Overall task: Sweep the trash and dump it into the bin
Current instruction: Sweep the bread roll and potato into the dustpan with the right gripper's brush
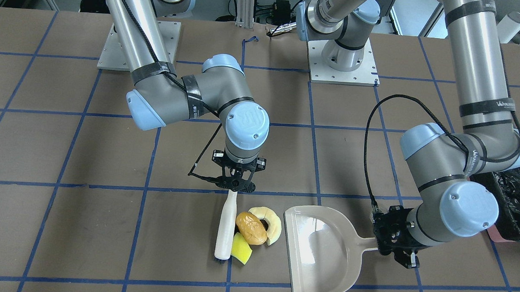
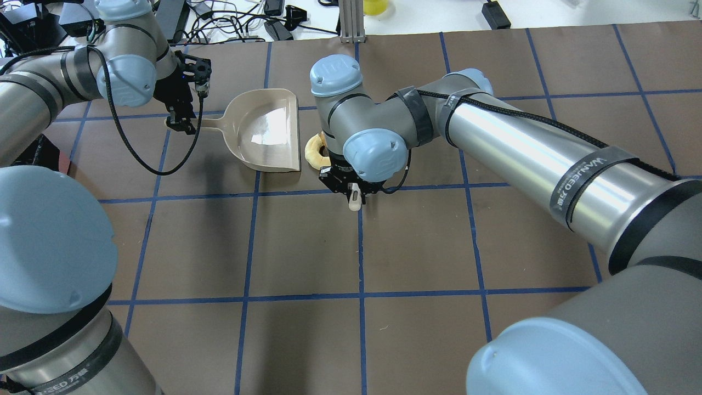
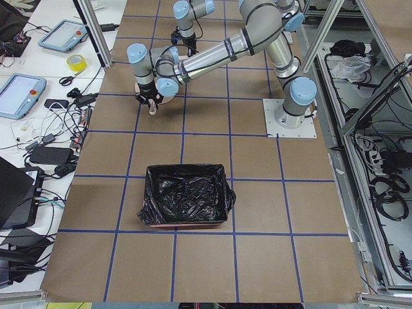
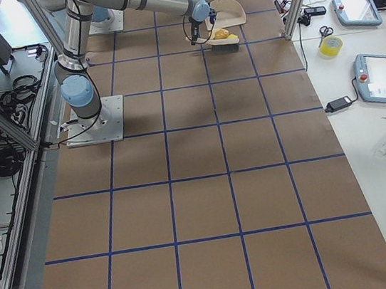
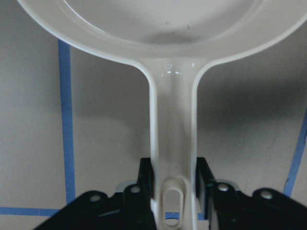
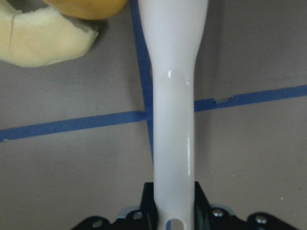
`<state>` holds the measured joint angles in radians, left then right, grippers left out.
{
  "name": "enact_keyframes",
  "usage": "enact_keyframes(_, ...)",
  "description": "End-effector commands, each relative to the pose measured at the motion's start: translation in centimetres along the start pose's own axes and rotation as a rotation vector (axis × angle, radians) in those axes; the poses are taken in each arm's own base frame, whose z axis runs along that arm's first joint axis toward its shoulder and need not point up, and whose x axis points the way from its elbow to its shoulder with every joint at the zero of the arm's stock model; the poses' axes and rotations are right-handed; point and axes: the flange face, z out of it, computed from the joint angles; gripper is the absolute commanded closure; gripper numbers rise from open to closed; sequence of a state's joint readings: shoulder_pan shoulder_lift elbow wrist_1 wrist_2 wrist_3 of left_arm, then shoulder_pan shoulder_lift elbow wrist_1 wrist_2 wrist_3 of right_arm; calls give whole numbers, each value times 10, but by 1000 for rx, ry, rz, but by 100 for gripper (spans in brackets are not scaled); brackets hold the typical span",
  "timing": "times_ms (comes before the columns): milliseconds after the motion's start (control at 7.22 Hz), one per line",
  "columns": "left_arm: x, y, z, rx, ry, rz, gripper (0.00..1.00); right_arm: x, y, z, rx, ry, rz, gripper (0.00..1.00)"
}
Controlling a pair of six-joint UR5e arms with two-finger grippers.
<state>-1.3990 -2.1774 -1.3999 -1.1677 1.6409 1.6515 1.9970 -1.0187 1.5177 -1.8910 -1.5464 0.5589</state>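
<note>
R hand [image 1: 235,189] clamped brush [image 1: 225,231] handle, L hand [image 1: 384,243] clamped dustpan [image 1: 321,252] handle. Trash [image 1: 252,228] looked light, soft: sweep, no gripping.

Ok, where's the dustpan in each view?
Front: dustpan lower centre-right.
Overhead: dustpan upper left.
Left side: cannot make it out.
Right side: dustpan top centre.
Left wrist: dustpan at top, handle running down.
Right wrist: not in it.
Landmark: left tool gripping its handle.
</note>
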Motion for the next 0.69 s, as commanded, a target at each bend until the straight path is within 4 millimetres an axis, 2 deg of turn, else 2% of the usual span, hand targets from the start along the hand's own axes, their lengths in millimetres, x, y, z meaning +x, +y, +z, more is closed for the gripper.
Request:
enact_keyframes(0, 1, 0, 2, 0, 4, 2, 100, -16, 8, -5, -1, -65, 74, 100)
enact_keyframes(554, 0, 0, 5, 0, 7, 13, 100, -43, 15, -10, 45, -178, 163, 100)
